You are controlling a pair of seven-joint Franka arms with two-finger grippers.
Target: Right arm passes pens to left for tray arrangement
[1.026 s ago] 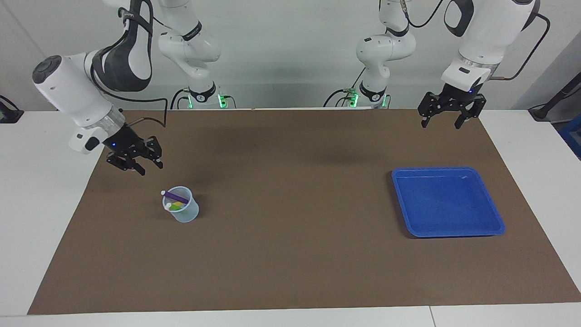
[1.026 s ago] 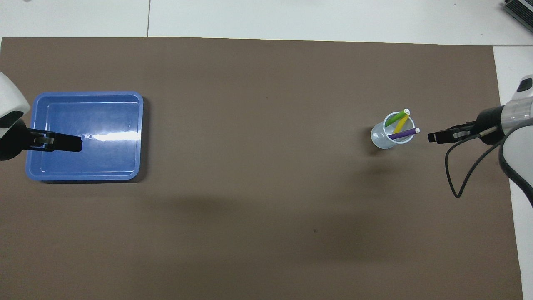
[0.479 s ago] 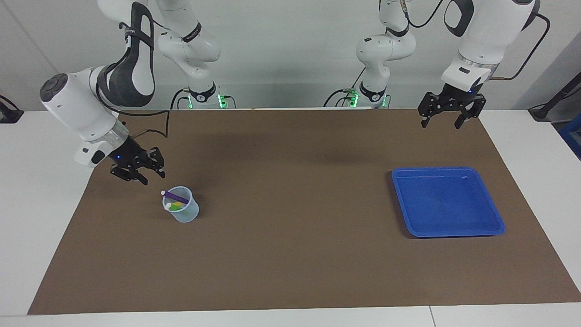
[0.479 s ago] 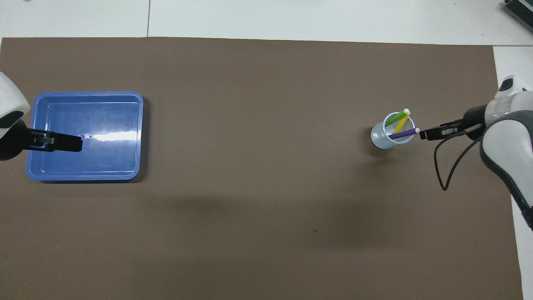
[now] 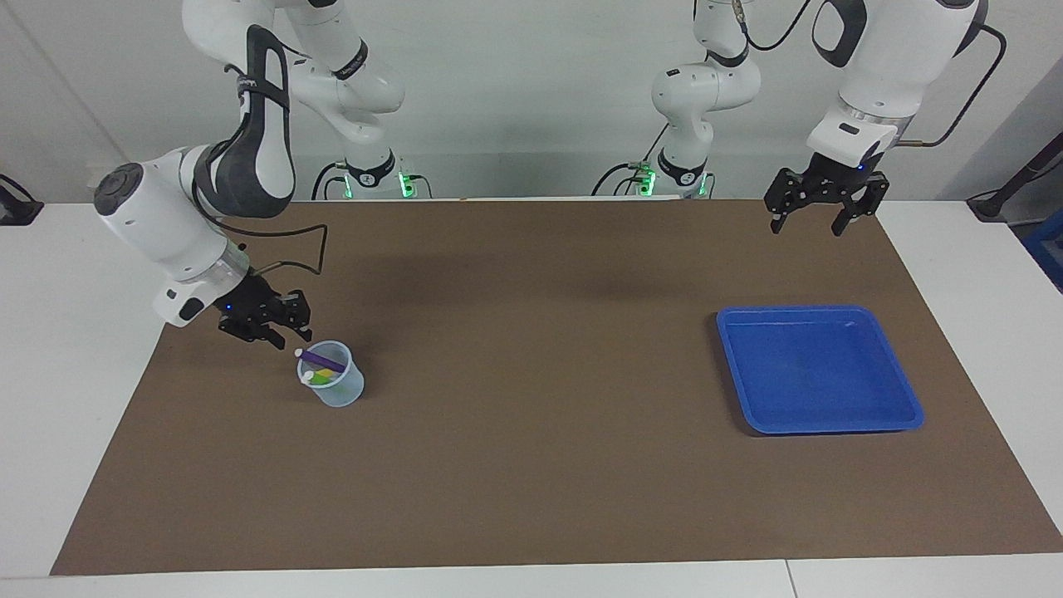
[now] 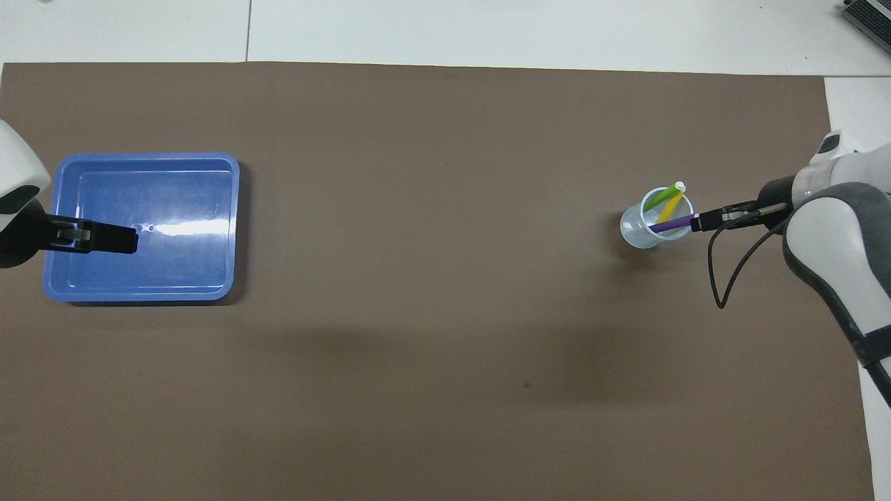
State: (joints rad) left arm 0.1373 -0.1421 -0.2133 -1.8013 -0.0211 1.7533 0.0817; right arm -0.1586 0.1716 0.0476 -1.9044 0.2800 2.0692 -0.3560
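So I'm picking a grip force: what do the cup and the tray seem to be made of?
The cup looks like thin translucent plastic: the pens show through its bluish wall. The tray looks like hard glossy plastic: bright blue, with a light glare across its floor. Neither is certain from looks alone.

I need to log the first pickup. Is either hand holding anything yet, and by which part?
Left hand, open and empty. Right hand is at the purple pen's white end; a grip cannot be told.

No readable text or labels anywhere.
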